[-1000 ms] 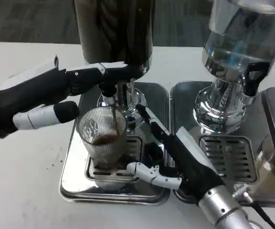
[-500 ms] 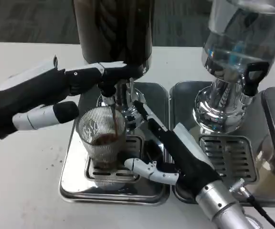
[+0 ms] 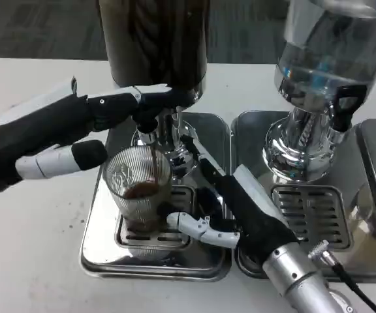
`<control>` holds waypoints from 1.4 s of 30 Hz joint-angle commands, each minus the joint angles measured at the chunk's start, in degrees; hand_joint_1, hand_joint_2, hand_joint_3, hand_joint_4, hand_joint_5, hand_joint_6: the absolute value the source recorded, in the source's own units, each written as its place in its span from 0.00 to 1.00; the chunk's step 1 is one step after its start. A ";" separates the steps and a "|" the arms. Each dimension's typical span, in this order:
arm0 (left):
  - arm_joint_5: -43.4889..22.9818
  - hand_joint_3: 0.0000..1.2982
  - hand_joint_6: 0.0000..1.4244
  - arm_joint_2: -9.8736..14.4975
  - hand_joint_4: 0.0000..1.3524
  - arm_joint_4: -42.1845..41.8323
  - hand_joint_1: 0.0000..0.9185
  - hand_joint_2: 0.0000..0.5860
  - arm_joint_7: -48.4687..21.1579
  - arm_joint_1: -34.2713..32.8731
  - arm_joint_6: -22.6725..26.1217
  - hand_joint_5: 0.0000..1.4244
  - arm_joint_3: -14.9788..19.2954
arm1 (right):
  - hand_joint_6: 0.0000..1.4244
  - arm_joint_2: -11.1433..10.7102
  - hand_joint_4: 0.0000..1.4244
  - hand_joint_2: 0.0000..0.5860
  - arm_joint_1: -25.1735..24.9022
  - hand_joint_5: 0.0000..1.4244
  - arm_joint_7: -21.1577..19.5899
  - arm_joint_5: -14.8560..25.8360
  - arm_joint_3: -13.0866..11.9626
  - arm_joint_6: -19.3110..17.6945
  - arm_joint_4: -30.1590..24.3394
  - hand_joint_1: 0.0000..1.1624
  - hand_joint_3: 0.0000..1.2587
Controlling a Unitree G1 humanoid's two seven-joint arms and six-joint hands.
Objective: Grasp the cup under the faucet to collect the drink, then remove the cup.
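Here, in the head view, a ribbed clear cup stands on the slotted grille of a shiny metal drip tray that sits on the white table, towards the tray's front left part. A thin dark stream falls from the faucet above into the cup, and a shallow layer of dark drink lies in its bottom. The faucet belongs to the dark drink dispenser, whose chrome base rises from the back of the same tray.

The left hand reaches in from the table's left side, its upper fingers stretched out flat to the black faucet lever and touching it, while a lower white and black finger lies just left of the cup's rim; the hand holds nothing in a closed grip.

The right hand comes from the front right corner, lying across the seam between this tray and the next. Its fingers are spread wide: one long finger points up past the cup's right side toward the dispenser base, and a white one curls at the cup's foot, touching or almost touching it; I cannot tell which. The cup is not gripped.

To the right a second dispenser with clear liquid stands on its own tray.
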 commanded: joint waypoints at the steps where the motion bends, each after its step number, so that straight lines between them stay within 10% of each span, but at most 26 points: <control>1: -0.16 0.14 0.06 0.89 0.06 -1.36 0.00 0.13 -0.70 0.76 -0.08 0.06 -0.15 | 0.03 0.75 0.00 0.38 -1.03 0.00 -0.85 -0.20 0.20 -0.62 0.91 0.47 0.00; 24: -0.08 0.14 0.07 1.79 0.06 -2.61 0.00 0.13 0.92 1.74 -0.93 0.07 1.26 | 0.03 1.75 0.00 0.39 -4.96 0.00 -2.22 -0.06 0.79 -1.63 6.31 0.48 0.00; 42: 0.23 0.14 0.09 1.85 0.08 -3.00 0.00 0.15 9.73 6.20 -3.59 0.09 9.86 | 0.04 1.74 0.00 0.40 -4.88 0.00 -2.53 0.16 0.47 -2.21 6.39 0.48 0.00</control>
